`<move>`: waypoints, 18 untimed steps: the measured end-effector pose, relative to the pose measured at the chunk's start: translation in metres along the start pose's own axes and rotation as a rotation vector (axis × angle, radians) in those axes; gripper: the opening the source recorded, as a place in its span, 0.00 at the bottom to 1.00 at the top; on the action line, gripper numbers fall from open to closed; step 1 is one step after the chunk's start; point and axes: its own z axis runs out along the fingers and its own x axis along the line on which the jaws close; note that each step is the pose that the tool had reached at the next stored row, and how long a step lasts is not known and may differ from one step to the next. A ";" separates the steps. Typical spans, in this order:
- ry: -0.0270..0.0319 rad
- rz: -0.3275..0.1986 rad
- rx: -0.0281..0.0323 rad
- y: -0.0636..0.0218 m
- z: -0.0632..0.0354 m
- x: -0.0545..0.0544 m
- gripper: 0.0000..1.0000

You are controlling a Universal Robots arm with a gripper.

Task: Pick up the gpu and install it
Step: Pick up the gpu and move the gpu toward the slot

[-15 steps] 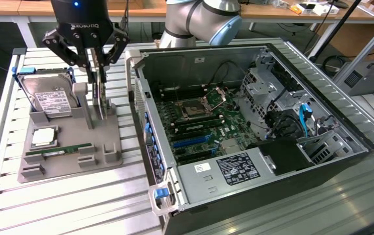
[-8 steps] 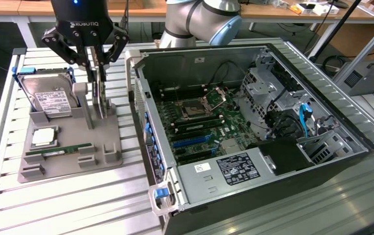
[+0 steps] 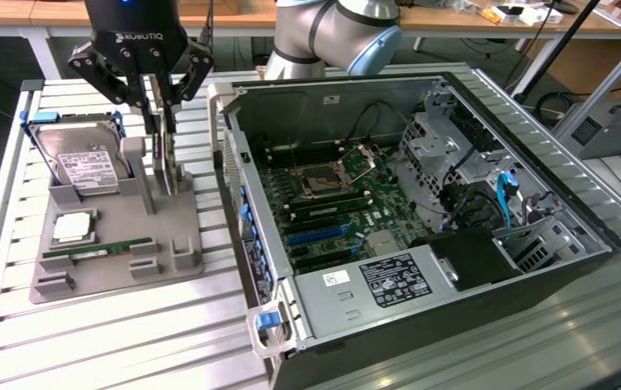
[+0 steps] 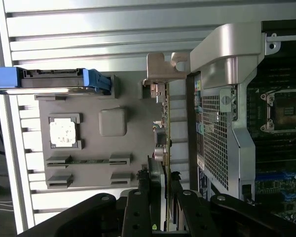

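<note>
The end effector (image 3: 157, 122) straddles the gpu (image 3: 165, 166), which stands on edge in the grey tray (image 3: 105, 280), at nine o'clock from the open case (image 3: 571, 244) in the exterior view. It looks clenched on the card's upper edge, though contact is hard to confirm. A clean pick needs a square, centred hold and a straight-up pull.
</note>
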 end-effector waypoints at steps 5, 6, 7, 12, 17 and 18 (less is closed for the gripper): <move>-0.0001 0.000 0.0005 -0.0001 -0.0018 0.000 0.27; -0.0001 0.000 0.0006 -0.0001 -0.0020 0.000 0.27; -0.0001 0.000 0.0007 -0.0001 -0.0023 0.000 0.27; -0.0002 0.000 0.0017 -0.0002 -0.0042 0.000 0.27; -0.0002 0.000 0.0026 -0.0002 -0.0058 0.000 0.27; -0.0002 0.000 0.0027 -0.0003 -0.0062 0.000 0.27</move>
